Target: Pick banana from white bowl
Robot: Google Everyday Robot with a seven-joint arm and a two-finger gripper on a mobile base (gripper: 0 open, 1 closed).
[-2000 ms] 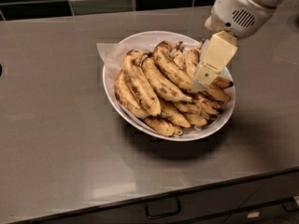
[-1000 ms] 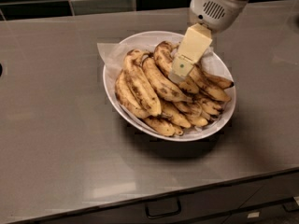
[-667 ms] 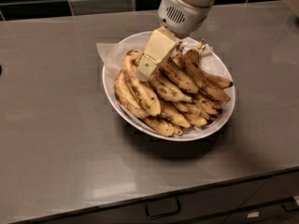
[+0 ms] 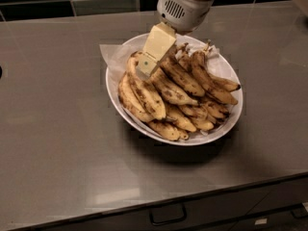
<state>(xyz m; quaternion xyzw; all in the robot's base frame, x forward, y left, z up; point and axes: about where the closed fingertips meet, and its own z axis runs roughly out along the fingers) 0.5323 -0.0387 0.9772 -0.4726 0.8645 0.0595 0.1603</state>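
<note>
The end effector [image 4: 146, 69] is hanging over the left part of the white bowl [image 4: 234, 121], its tip sitting just at the upper end of the banana [image 4: 153, 102]. Whether it is open or closed cannot be told. The banana is lying among the other bananas in the bowl, which is resting on the grey table [image 4: 57, 138].

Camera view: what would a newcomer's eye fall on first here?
A white bowl heaped with brown-spotted bananas sits in the middle of the grey counter. The cream pincer hangs down from the top of the picture, its tip over the bananas at the left side of the bowl.
</note>
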